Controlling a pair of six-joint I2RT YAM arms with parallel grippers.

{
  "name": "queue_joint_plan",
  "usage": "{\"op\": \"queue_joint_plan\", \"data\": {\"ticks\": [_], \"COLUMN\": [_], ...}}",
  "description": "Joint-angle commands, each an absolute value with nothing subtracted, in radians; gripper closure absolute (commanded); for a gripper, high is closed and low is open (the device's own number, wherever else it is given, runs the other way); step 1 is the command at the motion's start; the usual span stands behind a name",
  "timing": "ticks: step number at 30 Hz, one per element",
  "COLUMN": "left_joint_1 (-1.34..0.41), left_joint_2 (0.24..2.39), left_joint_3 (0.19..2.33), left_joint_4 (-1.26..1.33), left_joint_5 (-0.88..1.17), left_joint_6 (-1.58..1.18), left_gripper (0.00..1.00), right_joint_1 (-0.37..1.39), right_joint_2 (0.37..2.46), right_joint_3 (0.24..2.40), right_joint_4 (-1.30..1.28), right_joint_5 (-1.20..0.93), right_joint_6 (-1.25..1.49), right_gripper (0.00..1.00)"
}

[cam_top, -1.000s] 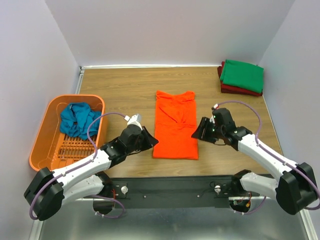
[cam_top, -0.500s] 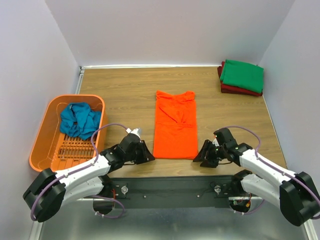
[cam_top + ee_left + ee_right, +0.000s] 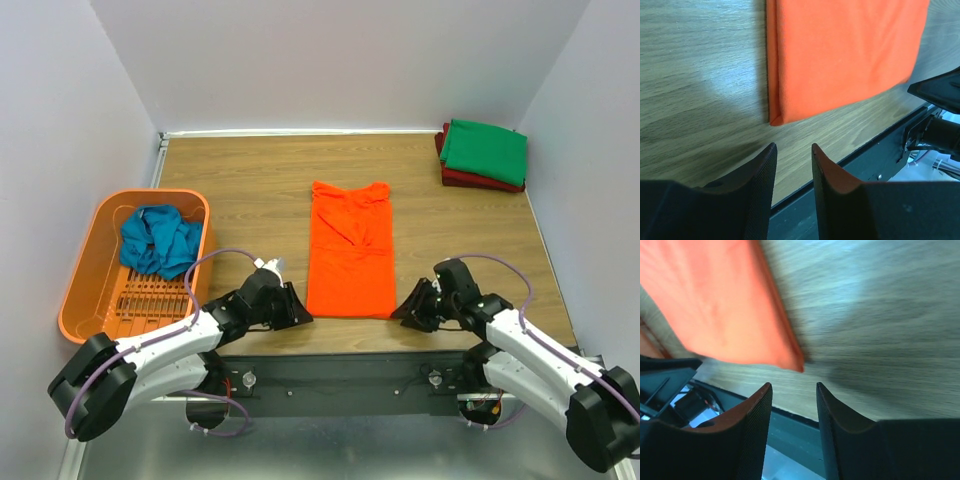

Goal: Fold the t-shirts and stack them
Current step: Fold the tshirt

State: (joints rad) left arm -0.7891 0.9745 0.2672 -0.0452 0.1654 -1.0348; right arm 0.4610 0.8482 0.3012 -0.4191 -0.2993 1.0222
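Caught the orange shirt (image 3: 350, 262) lying flat at the middle of a wood-grain table (image 3: 250, 180), folded into a long strip, collar end away from the arms. Found the left gripper (image 3: 298, 303) low over bare wood just beside the strip's near left corner, fingers (image 3: 760, 175) parted by a narrow gap and holding nothing. Found the right gripper (image 3: 405, 305) mirrored just beside the near right corner, fingers (image 3: 752, 420) likewise apart and empty. Saw a green shirt (image 3: 484, 150) stacked on a dark red shirt (image 3: 480, 181) in the far right corner. Saw a teal shirt (image 3: 158, 240) crumpled in an orange basket (image 3: 82, 265) at the left edge. Noted pale lilac walls (image 3: 330, 60) boxing the table on three sides, and a black rail (image 3: 350, 375) along its near edge.
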Motion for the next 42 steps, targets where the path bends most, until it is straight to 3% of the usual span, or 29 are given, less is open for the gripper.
{"op": "queue_joint_plan", "data": {"ticks": [1,5,30,37,42], "left_joint_1": [-0.787,-0.785,-0.785,-0.785,-0.787], "left_joint_2": [0.973,0.974,1.065,1.094,1.121], "left_joint_3": [0.249,0.247,0.229,0.225,0.230], "left_joint_4": [-0.025,-0.018,0.112,0.135,0.176], "left_joint_5": [0.149,0.126,0.060,0.063,0.080], "left_joint_6": [-1.019,-1.019,-1.019,-1.019,-1.012], "left_gripper": [0.58,0.59,0.61,0.64,0.80], "right_joint_1": [0.460,0.462,0.460,0.460,0.462], "right_joint_2": [0.851,0.862,0.925,0.928,0.930], "right_joint_3": [0.276,0.264,0.207,0.202,0.207], "right_joint_4": [-0.410,-0.382,-0.242,-0.233,-0.229], "right_joint_5": [-0.249,-0.245,-0.225,-0.230,-0.230], "right_joint_6": [1.054,1.063,1.098,1.097,1.097], "right_gripper": [0.53,0.59,0.60,0.69,0.76]}}
